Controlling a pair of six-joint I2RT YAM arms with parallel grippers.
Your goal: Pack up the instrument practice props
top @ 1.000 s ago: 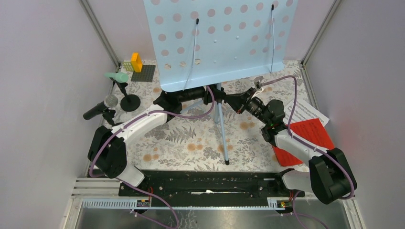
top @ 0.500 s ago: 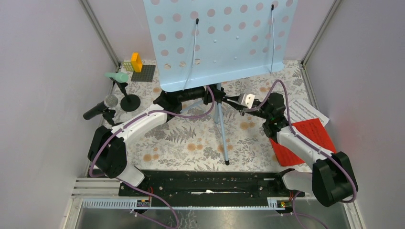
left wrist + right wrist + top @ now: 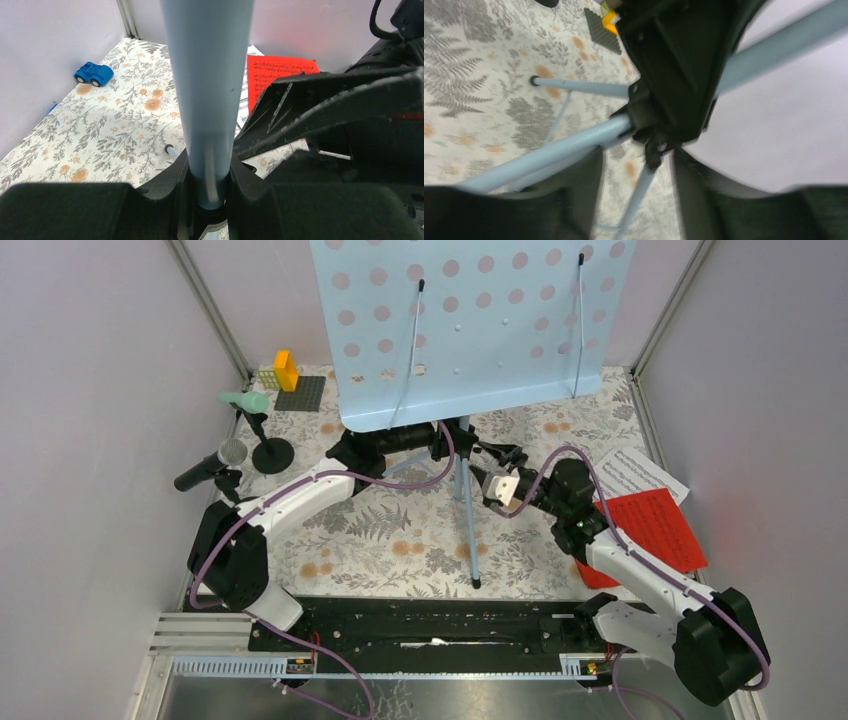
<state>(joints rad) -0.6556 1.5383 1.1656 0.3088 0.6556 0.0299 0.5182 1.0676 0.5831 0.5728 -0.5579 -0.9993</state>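
Music stand (image 3: 470,330) stands upright mid tabletop (image 3: 390,540). Left tool (image 3: 207,200) is clamped on its pole (image 3: 207,90). Right tool (image 3: 634,170) has fingers apart at the black leg hub (image 3: 669,65), gripping nothing. Keep the left grip firm and close the right squarely on the hub to fold the legs. Since a second ago, right tool has opened and dropped lower, and the rack has shifted slightly right.

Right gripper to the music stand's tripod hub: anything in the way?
Nothing visible. In the right wrist view the black tripod hub of the pale blue perforated sheet-music rack sits straight ahead of the right gripper, jaws apart, one pale blue leg crossing the gap. The left gripper clamps the pole from the other side.
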